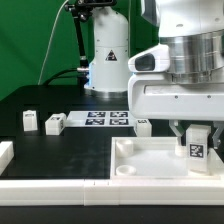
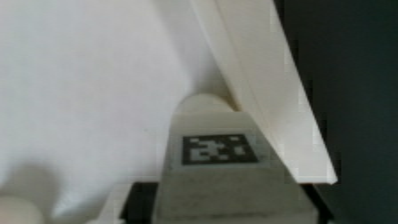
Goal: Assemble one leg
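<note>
The leg [image 1: 196,150] is clamped in the end effector [image 1: 197,134] at the lower right of the exterior view, low over the white panel [image 1: 140,165]. It is best held upright and squared to its socket before pressing down. The black surface [image 1: 60,145] holds the spare legs [image 1: 54,123] and the marker board [image 1: 105,118], with a green backdrop behind.

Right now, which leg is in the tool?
The leg at the exterior view's right, between the tool's fingers, over the panel. The other legs stand free on the table.
</note>
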`<control>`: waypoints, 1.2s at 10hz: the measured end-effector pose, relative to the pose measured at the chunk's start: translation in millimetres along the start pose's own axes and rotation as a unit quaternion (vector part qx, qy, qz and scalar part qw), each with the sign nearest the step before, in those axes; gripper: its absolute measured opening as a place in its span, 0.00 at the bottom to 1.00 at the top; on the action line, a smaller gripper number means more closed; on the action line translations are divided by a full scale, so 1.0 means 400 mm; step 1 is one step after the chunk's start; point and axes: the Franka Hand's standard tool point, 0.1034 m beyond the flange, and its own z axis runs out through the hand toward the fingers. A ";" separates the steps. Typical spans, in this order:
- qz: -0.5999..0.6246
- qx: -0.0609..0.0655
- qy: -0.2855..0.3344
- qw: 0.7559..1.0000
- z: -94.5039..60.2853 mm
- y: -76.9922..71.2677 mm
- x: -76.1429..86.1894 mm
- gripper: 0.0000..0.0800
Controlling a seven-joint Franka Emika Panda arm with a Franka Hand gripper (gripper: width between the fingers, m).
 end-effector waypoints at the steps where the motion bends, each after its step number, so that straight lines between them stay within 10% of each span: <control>1: 0.072 0.003 0.000 0.997 0.000 0.000 0.000 0.36; 6: 0.246 0.003 0.000 0.969 0.003 -0.003 -0.002 0.36; 8: 0.226 0.003 -0.001 0.974 0.003 -0.005 -0.004 0.66; 12: 0.038 -0.021 0.000 0.999 -0.002 -0.010 -0.011 0.81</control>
